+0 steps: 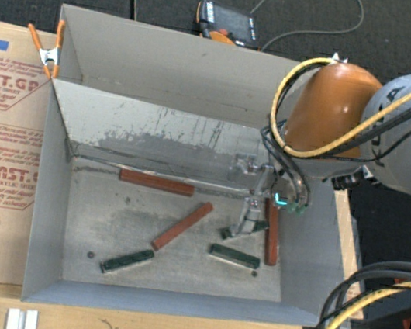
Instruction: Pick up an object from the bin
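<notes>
Looking down into the grey bin (53, 196) and finding the fingers (241, 223) low over the floor, in its right part, under the orange cover (330, 103) of the wrist. Not managing to tell the opening of the fingers, because of metal parts, cables and a small teal light crowding around the tips. Not making out anything between them either; noticing a dark green stick at their tips, showing on both their left and right sides in the view.

Finding the upright red-brown stick (271, 242) just beside the fingers, to the view's right, its upper end hiding behind the wrist parts. Finding another short dark green stick (234, 257) just below the fingers, lying flat; touching or apart, impossible to say. Seeing the slanted red-brown stick (181, 226) to the view's left of the fingers, near but apart. Seeing the long red-brown stick (156, 183) farther left and higher, along the foot of the back wall. Seeing another dark green stick (126, 261) well apart, down and left of the fingers.
</notes>
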`<state>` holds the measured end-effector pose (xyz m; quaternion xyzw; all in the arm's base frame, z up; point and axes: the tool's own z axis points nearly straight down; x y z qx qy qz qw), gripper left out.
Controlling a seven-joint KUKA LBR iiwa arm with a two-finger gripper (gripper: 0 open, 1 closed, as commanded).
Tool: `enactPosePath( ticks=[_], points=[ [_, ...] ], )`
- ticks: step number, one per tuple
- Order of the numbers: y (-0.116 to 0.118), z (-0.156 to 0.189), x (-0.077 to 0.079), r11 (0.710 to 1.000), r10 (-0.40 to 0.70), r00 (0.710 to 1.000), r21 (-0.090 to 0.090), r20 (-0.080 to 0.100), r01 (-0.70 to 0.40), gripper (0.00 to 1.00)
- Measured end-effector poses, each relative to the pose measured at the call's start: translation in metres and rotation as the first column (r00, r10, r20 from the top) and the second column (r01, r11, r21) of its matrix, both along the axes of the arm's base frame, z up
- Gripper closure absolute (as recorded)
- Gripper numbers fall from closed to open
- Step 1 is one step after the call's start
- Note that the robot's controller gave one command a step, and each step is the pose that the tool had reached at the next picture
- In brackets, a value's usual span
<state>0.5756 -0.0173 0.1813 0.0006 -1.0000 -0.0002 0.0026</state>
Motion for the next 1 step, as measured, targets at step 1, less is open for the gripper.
enactPosePath(
  ticks=[1],
  points=[
    [-0.0661, -0.1109, -0.0288, 0.999, 0.040, 0.999, -0.001, -0.002, -0.040, 0.00]
  ],
)
